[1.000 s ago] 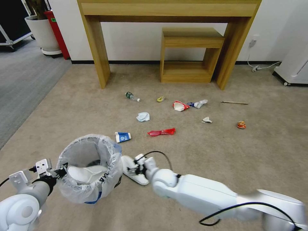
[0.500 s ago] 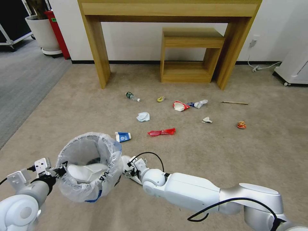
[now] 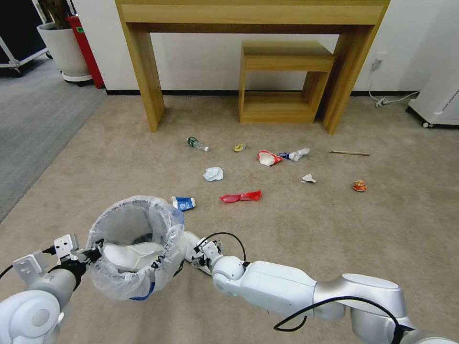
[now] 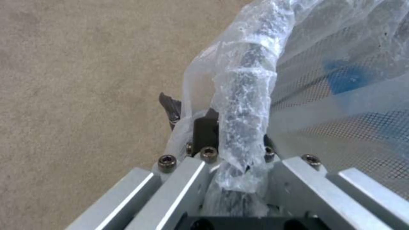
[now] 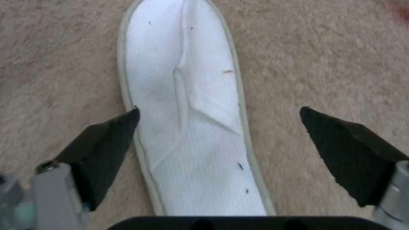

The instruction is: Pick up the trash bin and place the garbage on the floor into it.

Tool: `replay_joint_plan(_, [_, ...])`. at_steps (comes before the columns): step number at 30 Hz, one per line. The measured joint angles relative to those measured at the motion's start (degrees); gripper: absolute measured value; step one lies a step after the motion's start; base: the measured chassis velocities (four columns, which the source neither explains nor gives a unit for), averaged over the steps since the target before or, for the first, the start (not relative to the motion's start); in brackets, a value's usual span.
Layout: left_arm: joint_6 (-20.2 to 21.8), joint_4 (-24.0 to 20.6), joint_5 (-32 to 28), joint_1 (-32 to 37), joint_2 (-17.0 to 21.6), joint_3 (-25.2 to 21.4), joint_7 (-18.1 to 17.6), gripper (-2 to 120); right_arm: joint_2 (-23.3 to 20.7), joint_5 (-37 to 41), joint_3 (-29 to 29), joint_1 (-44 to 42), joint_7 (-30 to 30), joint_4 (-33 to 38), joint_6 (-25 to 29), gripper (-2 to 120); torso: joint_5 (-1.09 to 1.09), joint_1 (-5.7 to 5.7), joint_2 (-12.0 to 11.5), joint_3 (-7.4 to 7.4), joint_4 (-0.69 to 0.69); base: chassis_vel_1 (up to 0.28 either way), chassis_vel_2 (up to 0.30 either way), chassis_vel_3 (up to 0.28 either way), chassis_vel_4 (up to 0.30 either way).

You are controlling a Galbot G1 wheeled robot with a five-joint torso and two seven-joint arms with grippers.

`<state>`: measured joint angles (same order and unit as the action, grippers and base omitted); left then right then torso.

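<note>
Head view: left gripper (image 3: 91, 254) clamped on the trash bin (image 3: 136, 246), one white slipper inside; right gripper (image 3: 201, 251) low just beside the bin.

Left wrist view: crinkly translucent bag (image 4: 243, 105) pinched over the dark rim; could slip if the film slides.

Right wrist view: spread wide astride the flat, soft second slipper (image 5: 191, 111) on short-pile floor (image 5: 332, 57); may snag carpet or fold the fabric.

1. A white slipper (image 5: 191, 121) lies flat on the beige carpet (image 5: 332, 64), sole down, with a crease running along its upper.
2. The right gripper (image 5: 217, 140) hangs above it, its two dark fingers (image 5: 106, 143) spread wide.
3. One fingertip sits at the slipper's edge; the other is over bare carpet, apart from the slipper.
</note>
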<state>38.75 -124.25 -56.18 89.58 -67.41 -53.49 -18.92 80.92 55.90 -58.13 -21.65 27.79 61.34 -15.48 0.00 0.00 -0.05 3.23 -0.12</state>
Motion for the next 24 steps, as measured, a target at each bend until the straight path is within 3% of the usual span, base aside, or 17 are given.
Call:
replay_joint_plan(18, [-0.4,-0.5,-0.5,-0.4,0.0,0.0,0.3,1,7.3,-1.3,-3.6,1.0,-4.2,-11.6,5.4,88,0.0,0.0,0.0,0.0,0.0,0.0,0.0,0.0,0.0])
replay_joint_plan(24, [-0.5,-1.7,-0.6,0.0,-0.3,-0.1,0.3,1,9.4,-2.3,-4.1,0.8,-5.6,-15.2,7.2,75,0.0,0.0,0.0,0.0,0.0,0.0,0.0,0.0,0.0])
